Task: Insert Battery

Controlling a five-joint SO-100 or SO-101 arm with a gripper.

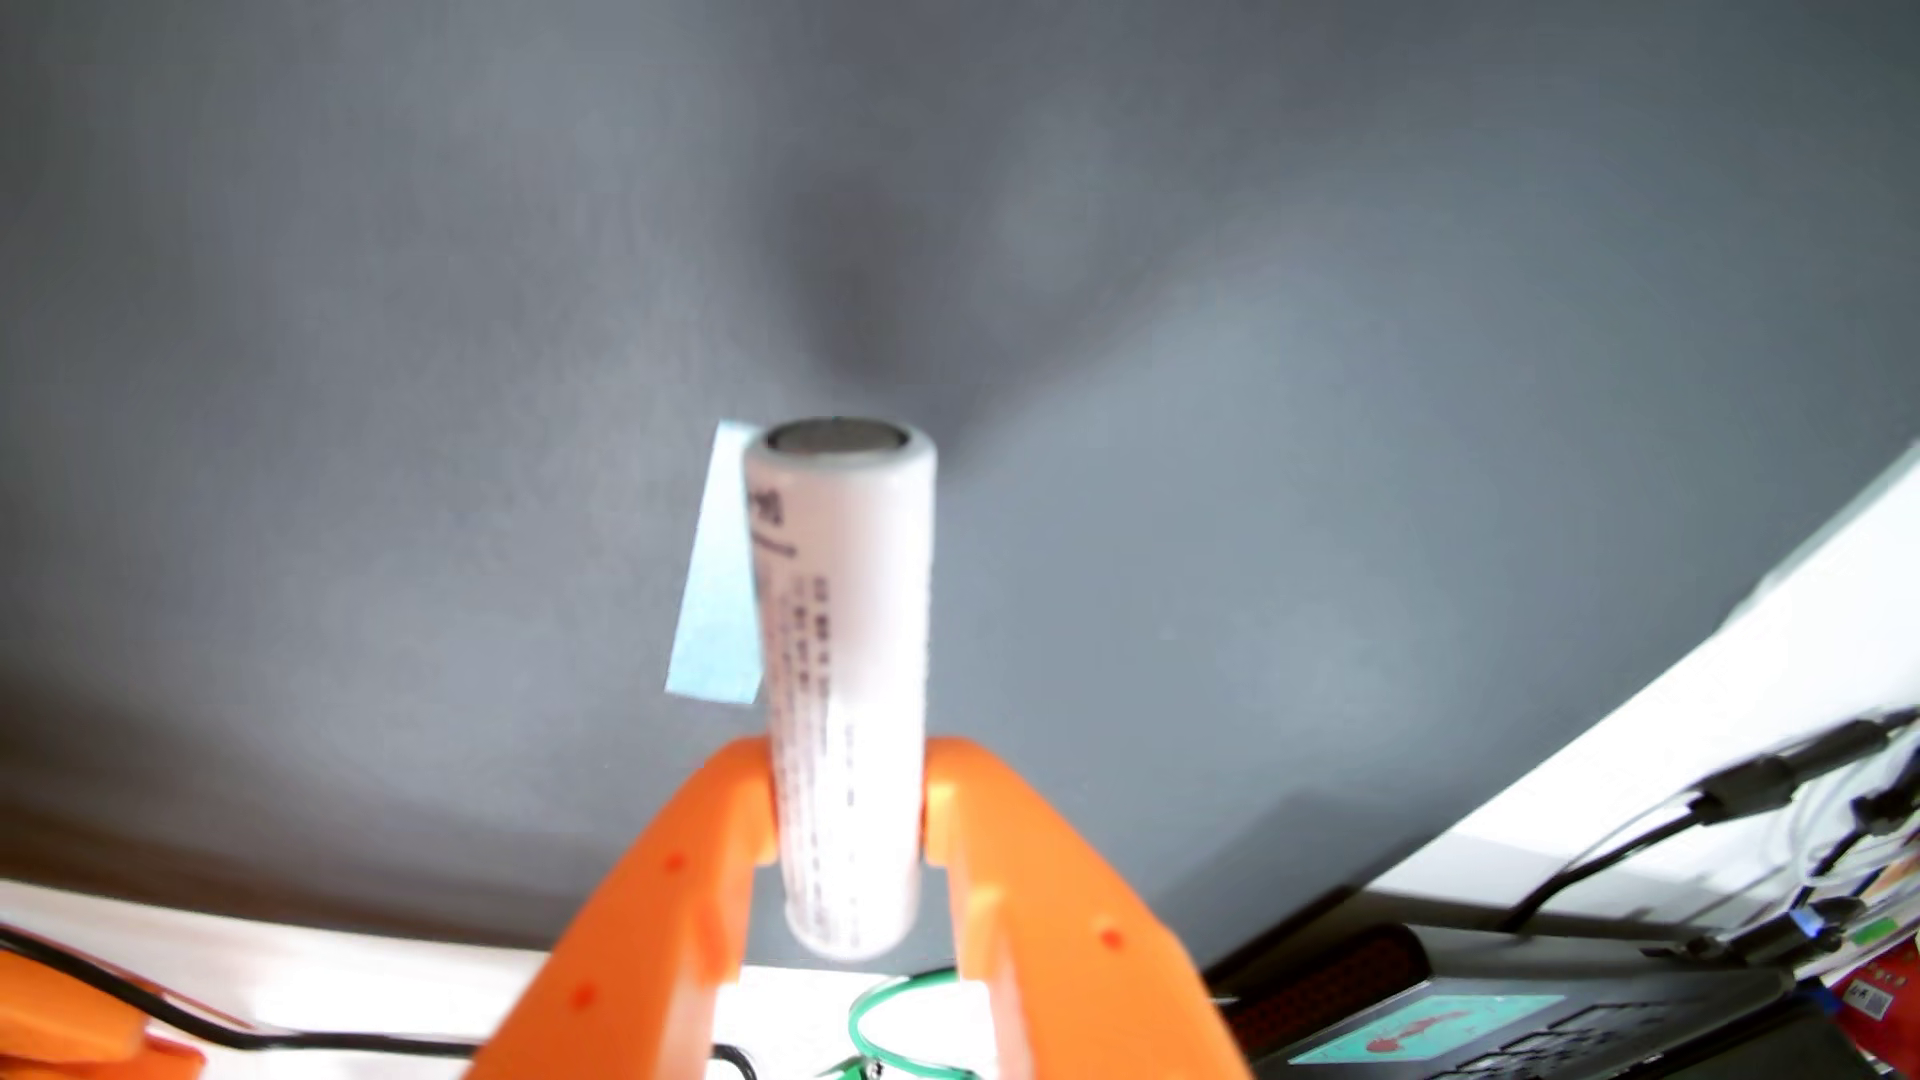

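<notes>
A: What fills most of the wrist view?

B: A wide, plain grey surface (416, 260), slightly out of focus, running from the near edge to the far edge; a soft dark shadow sits on it just beyond the battery's tip. Along the near left a pale band of tabletop (312, 966) shows, with a black cable (208, 1028) lying across it; at the near right, a white edge, more black cables (1621, 841) and the corner of a dark laptop (1538, 1028) with a teal sticker.

A: Any containers or holders?

B: Nothing I can identify as one; a green wire loop (883, 1023) lies near, between the gripper's arms, and what it belongs to cannot be told.

A: And the gripper?

B: The orange gripper (847, 820) enters from the near edge; its two fingers (727, 820) are closed against opposite sides of a white cylindrical battery (842, 623), pinching it near its close end; the battery points away from the camera, its flat grey metal end farthest; small printed text runs along its left side.

A: Anything smaller?

B: A light blue paper strip (717, 582) shows just left of the battery, partly behind it; whether it touches cannot be told.
</notes>
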